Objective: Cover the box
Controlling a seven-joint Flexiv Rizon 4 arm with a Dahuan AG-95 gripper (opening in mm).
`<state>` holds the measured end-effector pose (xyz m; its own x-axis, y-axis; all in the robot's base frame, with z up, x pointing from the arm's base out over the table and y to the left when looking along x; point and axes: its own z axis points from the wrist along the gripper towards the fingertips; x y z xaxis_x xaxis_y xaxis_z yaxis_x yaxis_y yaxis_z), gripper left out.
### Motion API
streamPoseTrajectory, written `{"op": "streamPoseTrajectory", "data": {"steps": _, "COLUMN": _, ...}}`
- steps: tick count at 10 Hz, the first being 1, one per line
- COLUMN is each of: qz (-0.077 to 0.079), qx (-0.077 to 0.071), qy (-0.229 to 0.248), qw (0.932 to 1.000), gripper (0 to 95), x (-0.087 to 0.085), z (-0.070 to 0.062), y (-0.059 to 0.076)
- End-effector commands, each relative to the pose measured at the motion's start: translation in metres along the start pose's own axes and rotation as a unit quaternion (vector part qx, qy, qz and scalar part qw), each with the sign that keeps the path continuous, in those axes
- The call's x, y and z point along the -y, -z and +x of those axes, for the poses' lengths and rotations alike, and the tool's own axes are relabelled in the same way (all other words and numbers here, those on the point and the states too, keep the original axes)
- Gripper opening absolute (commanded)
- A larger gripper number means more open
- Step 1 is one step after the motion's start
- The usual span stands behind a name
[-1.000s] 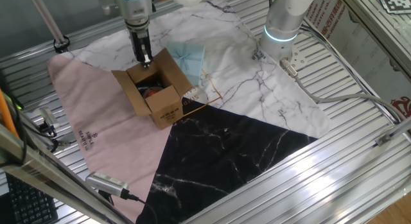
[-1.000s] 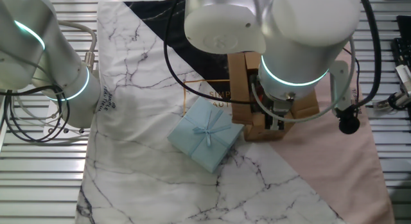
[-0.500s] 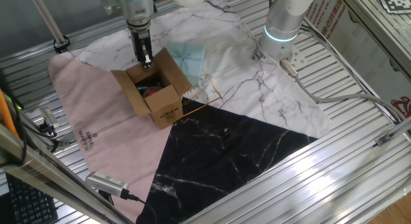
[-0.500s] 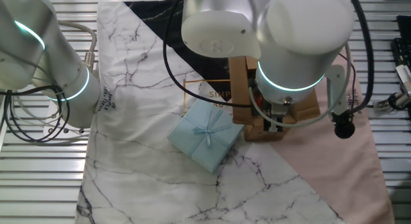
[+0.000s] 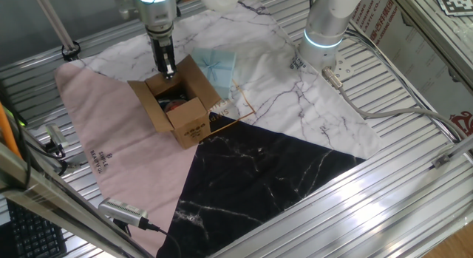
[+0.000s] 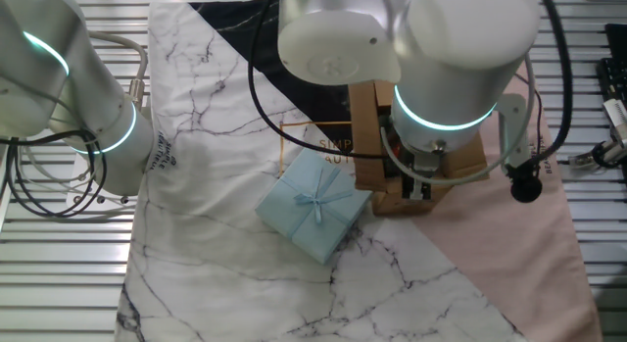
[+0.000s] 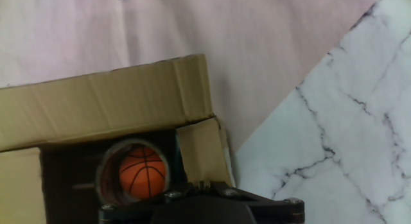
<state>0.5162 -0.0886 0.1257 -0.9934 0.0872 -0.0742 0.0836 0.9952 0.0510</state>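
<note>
Cardboard flaps stand open on the box [image 5: 177, 103], which rests on the pink-and-marble cloth [image 5: 111, 140]. Behind it, the gripper [image 5: 167, 69] hangs at its far rim; it is closed.

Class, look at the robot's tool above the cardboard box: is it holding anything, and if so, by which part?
It cannot be told. The tool is at the far flap of the open box, but no view shows whether its fingers pinch the flap or only touch it.
</note>
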Motion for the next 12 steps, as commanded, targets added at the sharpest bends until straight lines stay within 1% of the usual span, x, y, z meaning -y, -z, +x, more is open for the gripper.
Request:
{"op": "streamPoseTrajectory", "data": {"steps": 1, "qz": 0.0, "qx": -0.002, "qy": 0.0, "qw": 1.0, "gripper": 0.0, "x": 0.0008, "z": -0.0011, "y": -0.0007}}
{"op": "streamPoseTrajectory", "data": {"steps": 5, "qz": 0.001, "qx": -0.004, "qy": 0.0, "qw": 1.0, "gripper": 0.0, "x": -0.0002, "z": -0.0033, "y": -0.0059}}
{"op": "streamPoseTrajectory", "data": {"steps": 10, "qz": 0.0, "qx": -0.003, "qy": 0.0, "qw": 1.0, "gripper": 0.0, "x": -0.0007, "z": -0.0039, "y": -0.0076}}
{"op": "streamPoseTrajectory", "data": {"steps": 12, "qz": 0.001, "qx": -0.004, "qy": 0.001, "qw": 1.0, "gripper": 0.0, "x": -0.0031, "z": -0.0046, "y": -0.0062}}
